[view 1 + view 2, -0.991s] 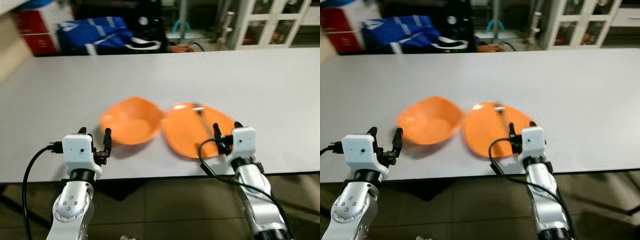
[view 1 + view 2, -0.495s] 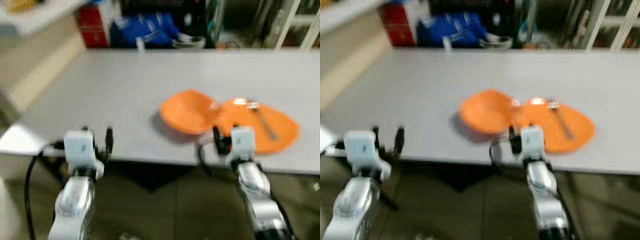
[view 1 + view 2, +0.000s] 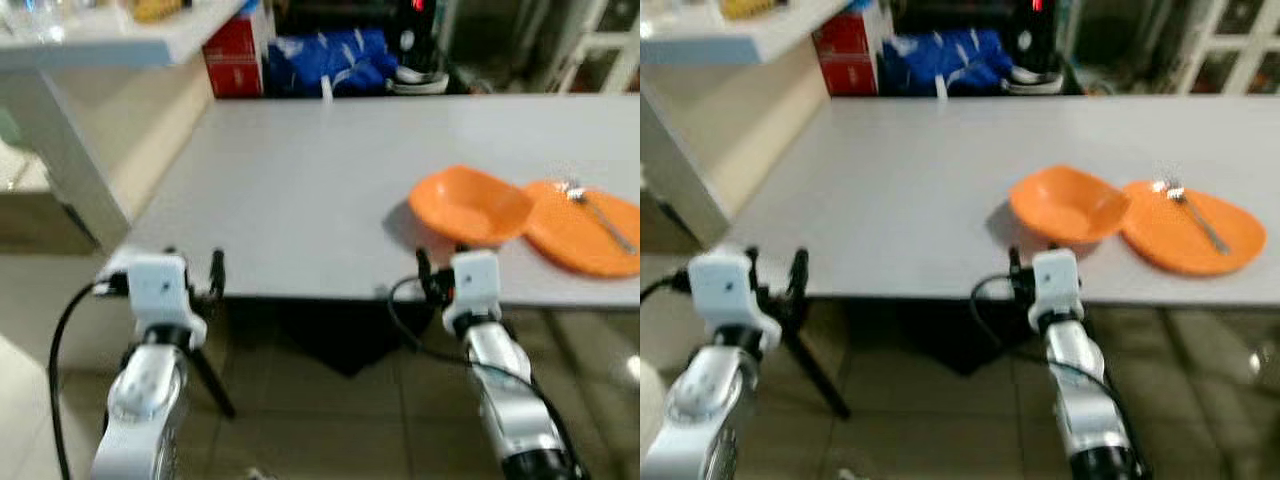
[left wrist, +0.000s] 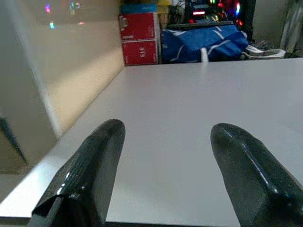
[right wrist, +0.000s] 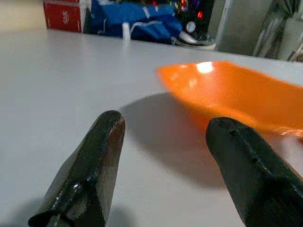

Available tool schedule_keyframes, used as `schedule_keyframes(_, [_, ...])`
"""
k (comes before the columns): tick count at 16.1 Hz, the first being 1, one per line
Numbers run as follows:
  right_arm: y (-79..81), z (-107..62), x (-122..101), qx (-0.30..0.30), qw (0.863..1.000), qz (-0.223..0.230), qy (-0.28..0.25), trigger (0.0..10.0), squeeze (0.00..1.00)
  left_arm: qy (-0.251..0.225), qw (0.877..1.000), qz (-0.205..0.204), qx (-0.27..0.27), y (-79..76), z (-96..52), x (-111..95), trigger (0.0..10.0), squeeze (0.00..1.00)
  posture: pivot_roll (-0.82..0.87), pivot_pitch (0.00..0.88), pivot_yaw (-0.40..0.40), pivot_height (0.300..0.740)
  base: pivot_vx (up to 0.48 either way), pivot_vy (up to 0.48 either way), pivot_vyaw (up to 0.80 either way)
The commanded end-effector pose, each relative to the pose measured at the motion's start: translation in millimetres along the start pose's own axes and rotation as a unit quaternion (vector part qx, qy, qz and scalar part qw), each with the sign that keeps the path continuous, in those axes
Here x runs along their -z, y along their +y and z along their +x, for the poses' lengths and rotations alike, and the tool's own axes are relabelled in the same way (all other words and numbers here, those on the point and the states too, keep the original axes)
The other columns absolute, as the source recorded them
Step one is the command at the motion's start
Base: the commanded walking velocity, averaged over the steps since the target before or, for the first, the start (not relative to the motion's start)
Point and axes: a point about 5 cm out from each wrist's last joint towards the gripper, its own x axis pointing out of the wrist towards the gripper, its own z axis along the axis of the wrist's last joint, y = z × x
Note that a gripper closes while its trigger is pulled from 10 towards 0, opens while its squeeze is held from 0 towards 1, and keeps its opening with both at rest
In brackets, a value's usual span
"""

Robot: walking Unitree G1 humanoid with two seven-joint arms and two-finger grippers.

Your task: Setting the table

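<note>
An orange bowl (image 3: 470, 204) and an orange plate (image 3: 585, 238) sit side by side on the grey table (image 3: 310, 180), at its right. A metal fork (image 3: 602, 217) lies on the plate. My right gripper (image 3: 440, 264) stands open at the table's front edge, just short of the bowl (image 5: 232, 92), with nothing between its fingers (image 5: 90, 165). My left gripper (image 3: 191, 266) is open and empty at the table's front left corner. Bare table top (image 4: 180, 104) lies ahead of its fingers (image 4: 94, 165).
A red box (image 3: 235, 65) and a blue bag (image 3: 330, 60) lie beyond the table's far edge. A white counter (image 3: 100, 40) stands at the left. Tiled floor (image 3: 330, 420) lies below my arms.
The whole view has swung to the left, so bowl and plate now lie at the right. Both grippers are at the table's front edge, still open.
</note>
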Motion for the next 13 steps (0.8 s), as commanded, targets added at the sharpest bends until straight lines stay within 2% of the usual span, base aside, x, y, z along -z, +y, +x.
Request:
schedule_keyframes(1, [7.2,2.4,-6,-0.015,1.000,-0.004,-0.013,10.0,0.00,0.008,1.000,0.005,-0.004,4.4,-0.9,2,10.0,0.00,-0.08,0.000,0.068,0.740,0.000,0.480,0.00])
schedule_keyframes(13, [11.7,4.4,-5,-0.027,0.999,-0.008,-0.015,10.0,0.00,0.008,1.000,0.007,-0.008,11.9,9.7,-1,10.0,0.00,-0.08,0.000,0.067,0.740,0.000,0.480,0.00])
